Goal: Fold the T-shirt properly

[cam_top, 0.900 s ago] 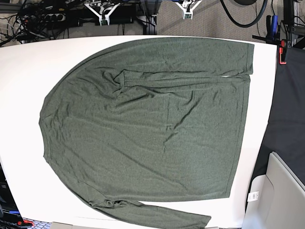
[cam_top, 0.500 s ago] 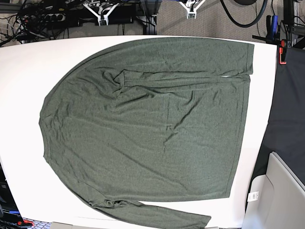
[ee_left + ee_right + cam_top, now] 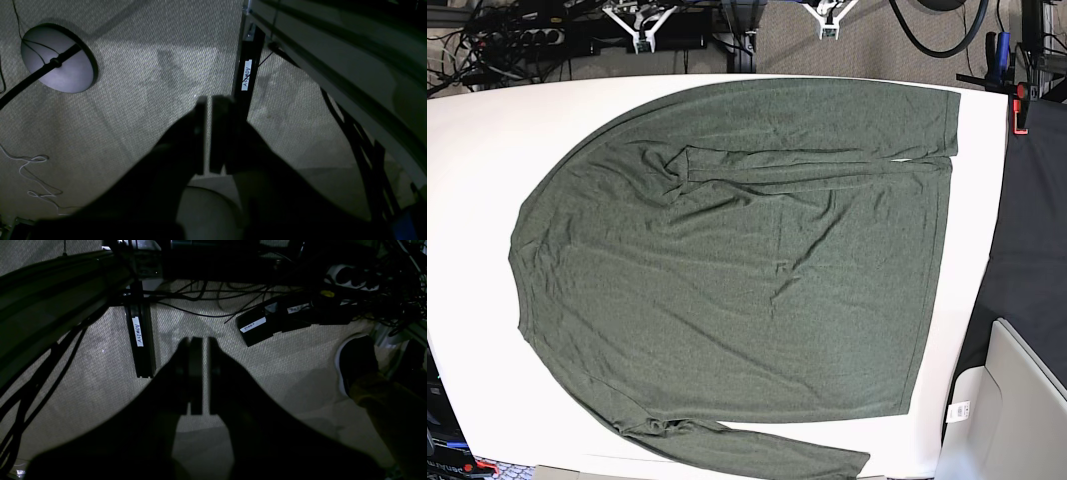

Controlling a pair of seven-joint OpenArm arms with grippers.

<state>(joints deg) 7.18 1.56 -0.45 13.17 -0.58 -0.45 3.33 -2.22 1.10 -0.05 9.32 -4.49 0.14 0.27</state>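
T-shirt (image 3: 737, 270) is lying spread flat on the white table (image 3: 472, 180) in the base view, taking up most of the tabletop. Collar end is being shown toward the view's left, hem toward the right, w/ the hem edge running close to the table's right side. One long sleeve is being kept folded along the top edge of the body, its cuff ending near the top-right corner of the shirt; the other sleeve is trailing along the bottom edge, reaching past the table's front rim. Light wrinkles are being seen across the chest area & near the upper sleeve seam.

Left gripper (image 3: 208, 133) is being held over carpeted floor (image 3: 133, 83), jaws pressed together w/ only a thin slit between them, nothing being gripped. A black post w/ a white label (image 3: 246, 74) is standing just behind it, & a round lamp base (image 3: 56, 58) is sitting well apart at upper left.

Right gripper (image 3: 199, 375) is likewise being held closed on nothing above the carpet. A labelled black post (image 3: 137, 331) is standing near its left, a labelled black box (image 3: 255, 328) & tangled cables (image 3: 206, 295) beyond, and a shoe (image 3: 355, 361) at far right.

Both grippers are being kept off the table, well apart from the shirt.
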